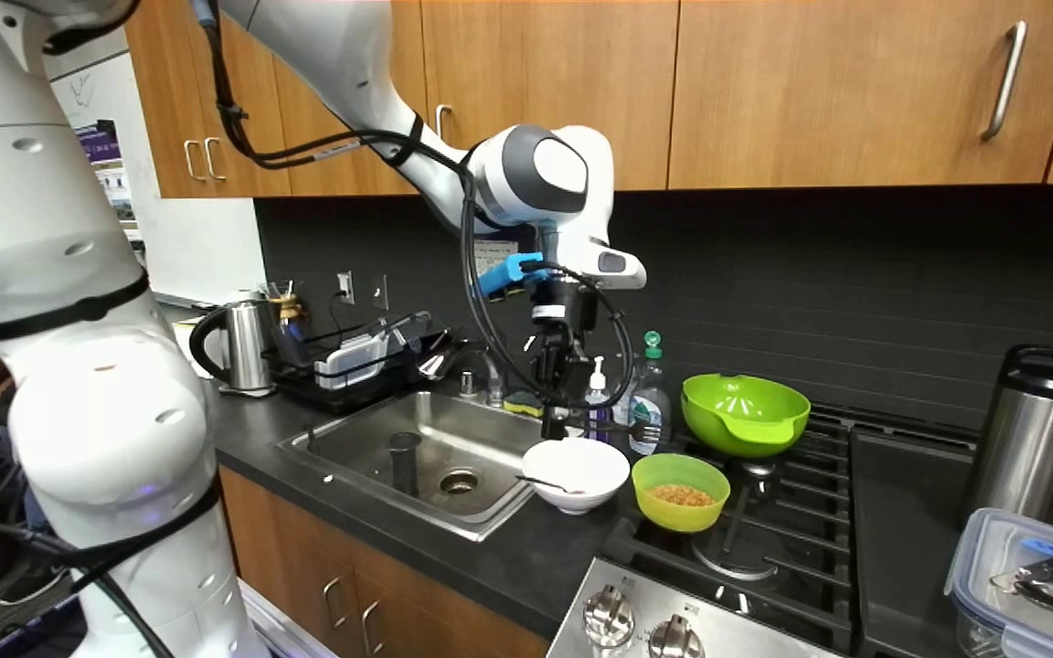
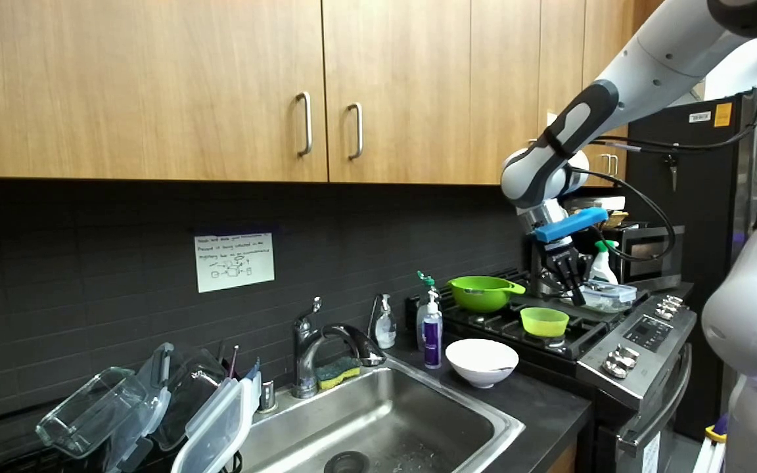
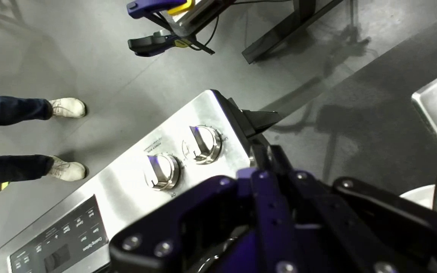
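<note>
The gripper [image 1: 554, 426] is closed and suspended in the air; in an exterior view its fingertips show above the white bowl [image 1: 579, 461], with the yellow-green bowl [image 1: 680, 519] near, to the right. A fork [image 1: 634, 429], apparently gripped, extends right from the fingertips, long axis nearly level; it looks dark and slim, with tines at the right end.

Stove panel [image 3: 59, 235], near edge: "Cooking Options", "Start", plus and minus signs legible. Note [image 2: 234, 263] on far wall [image 2: 89, 263]: handwriting too small to read surely. Soap bottle label [image 2: 432, 338]: illegible.
</note>
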You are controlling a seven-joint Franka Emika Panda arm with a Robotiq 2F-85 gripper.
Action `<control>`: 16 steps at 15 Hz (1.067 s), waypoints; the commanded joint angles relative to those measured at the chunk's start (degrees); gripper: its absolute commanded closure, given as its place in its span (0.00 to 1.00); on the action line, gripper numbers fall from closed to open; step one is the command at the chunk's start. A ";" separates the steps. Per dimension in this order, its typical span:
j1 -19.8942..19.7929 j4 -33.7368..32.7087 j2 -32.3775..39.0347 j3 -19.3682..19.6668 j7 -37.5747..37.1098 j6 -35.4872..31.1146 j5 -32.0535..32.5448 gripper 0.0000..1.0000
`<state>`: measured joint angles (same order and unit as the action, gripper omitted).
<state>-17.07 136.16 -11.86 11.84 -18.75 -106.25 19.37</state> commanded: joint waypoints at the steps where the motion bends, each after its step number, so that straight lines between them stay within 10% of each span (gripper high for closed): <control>1: 0.39 -2.36 1.82 -0.65 -0.60 3.85 2.88 0.99; 16: 2.61 -5.11 4.64 -0.57 6.42 15.45 8.28 0.99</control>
<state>-15.18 132.68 -8.45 11.33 -14.03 -93.30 25.87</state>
